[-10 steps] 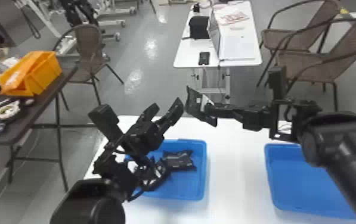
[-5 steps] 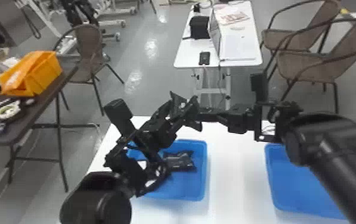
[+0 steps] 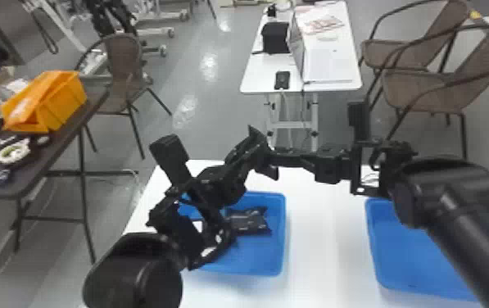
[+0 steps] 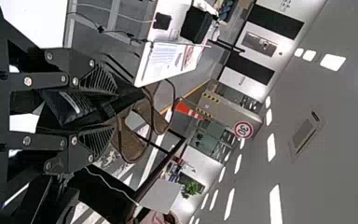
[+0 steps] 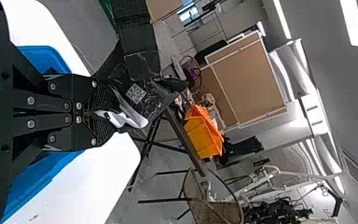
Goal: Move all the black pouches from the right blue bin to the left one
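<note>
In the head view, my left gripper [image 3: 242, 157] and right gripper [image 3: 274, 159] meet above the back edge of the left blue bin [image 3: 282, 233], at a black pouch [image 3: 257, 138]. The left wrist view has my left gripper [image 4: 107, 111] open, its fingers on either side of the pouch [image 4: 67, 106]. Seen from the right wrist, my right gripper [image 5: 103, 113] is shut on the white-edged end of the pouch [image 5: 154, 95]. Another black pouch [image 3: 251, 221] lies in the left bin, partly behind the left arm. The right blue bin [image 3: 415, 262] is partly covered by the right arm.
Both bins stand on a white table [image 3: 321, 245], with a gap between them. To the left is a dark side table [image 3: 50, 157] with an orange bin [image 3: 61, 102]. Beyond the work table are a laptop table [image 3: 251, 78] and chairs [image 3: 431, 90].
The two grippers have come together: the right one shifted left with the pouch, while the left one moved in around it. Both arms were farther apart a second ago.
</note>
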You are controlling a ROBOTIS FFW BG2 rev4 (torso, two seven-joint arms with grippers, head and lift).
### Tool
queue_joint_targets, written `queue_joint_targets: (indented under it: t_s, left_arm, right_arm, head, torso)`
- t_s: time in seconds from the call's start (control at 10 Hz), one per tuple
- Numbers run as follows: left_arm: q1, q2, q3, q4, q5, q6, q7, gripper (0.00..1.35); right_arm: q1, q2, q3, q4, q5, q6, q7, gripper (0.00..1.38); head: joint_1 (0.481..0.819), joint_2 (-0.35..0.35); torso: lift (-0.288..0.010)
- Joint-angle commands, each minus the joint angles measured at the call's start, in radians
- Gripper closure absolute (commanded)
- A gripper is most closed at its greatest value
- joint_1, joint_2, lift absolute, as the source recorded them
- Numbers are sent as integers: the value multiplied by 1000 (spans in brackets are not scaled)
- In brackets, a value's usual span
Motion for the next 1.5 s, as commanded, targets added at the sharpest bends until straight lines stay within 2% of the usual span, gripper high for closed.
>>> queue_joint_targets:
  t_s: [0.0,0.4,0.5,0.6,0.7,0.8,0.9,1.1,1.3,1.4]
  left_arm:
    - [3,0,2,0,-2,-9,0,1220]
    - [19,-4,13,-1,-36,-69,0,1220]
    - [30,-15,33,-5,-71,-85,3,1220]
    - [47,-27,62,-8,-114,-102,3,1220]
    - [67,-43,94,-14,-174,-122,3,1220]
    - [90,-57,125,-20,-237,-139,3,1220]
    - [111,-70,154,-20,-283,-154,5,1220]
    - [153,-95,189,-11,-389,-184,17,1220]
    - [177,-101,186,55,-452,-262,23,1220]
    - [188,-101,187,72,-484,-259,24,1220]
  right_arm:
    - [-7,3,0,12,-6,-12,0,1208]
    - [-12,6,-1,34,-21,-28,0,1179]
    - [-9,6,-3,48,-41,-41,0,878]
    - [3,6,-17,52,-45,-47,-2,403]
    - [23,4,-46,54,-41,-47,-8,78]
    - [49,1,-84,45,-19,-47,-13,76]
    - [89,-10,-126,3,2,-53,-39,140]
    - [218,-25,-221,-166,59,-53,-174,154]
    - [324,-25,-319,-276,83,-67,-249,159]
    - [370,-25,-347,-330,86,-70,-300,159]
  head:
    - [695,200]
    - [693,207]
    - [692,212]
    - [691,220]
    - [692,227]
    - [695,240]
    - [695,250]
    - [695,250]
    - [695,228]
    - [695,204]
  torso:
    - [10]
    - [10]
    - [10]
    - [10]
    - [10]
    - [10]
    - [10]
    - [10]
    - [10]
    - [10]
